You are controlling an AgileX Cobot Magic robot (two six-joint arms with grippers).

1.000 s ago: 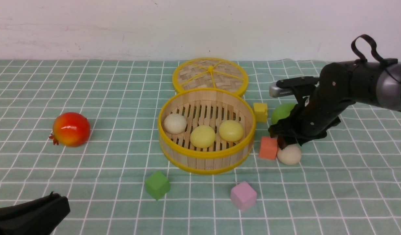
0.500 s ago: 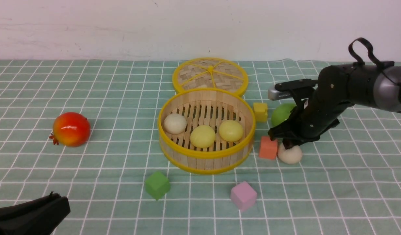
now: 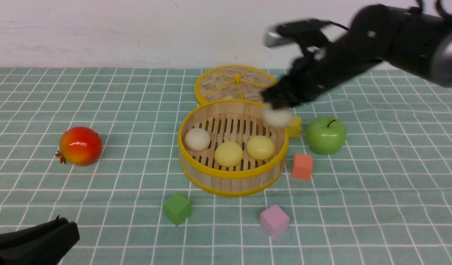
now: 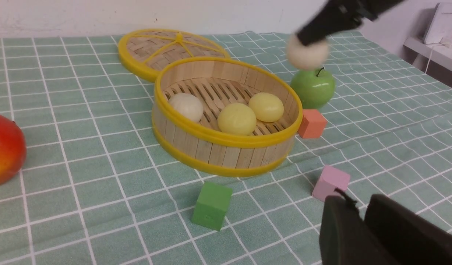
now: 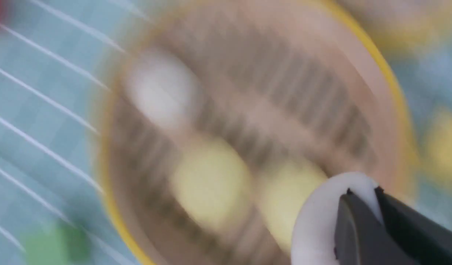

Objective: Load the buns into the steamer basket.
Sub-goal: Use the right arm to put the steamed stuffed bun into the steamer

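The steamer basket (image 3: 231, 176) stands mid-table and holds a cream-white bun (image 3: 197, 139) and two pale yellow buns (image 3: 228, 153) (image 3: 260, 147). My right gripper (image 3: 275, 105) is shut on the fourth bun, a cream-white one (image 3: 277, 117), and holds it in the air above the basket's far right rim; it also shows in the left wrist view (image 4: 307, 54) and the right wrist view (image 5: 318, 221). My left gripper (image 4: 360, 208) is part open and empty, low at the near left (image 3: 60, 228). The right wrist view is blurred.
The woven lid (image 3: 237, 85) lies behind the basket. A green apple (image 3: 325, 134), a yellow cube (image 3: 295, 126) and an orange cube (image 3: 302, 166) sit right of the basket. A green cube (image 3: 177, 208) and a pink cube (image 3: 274, 220) lie in front. A red fruit (image 3: 80, 145) is at the left.
My right gripper has lifted the cream-white bun off the cloth beside the orange cube and carried it up and left over the basket's rim. The apple is now uncovered.
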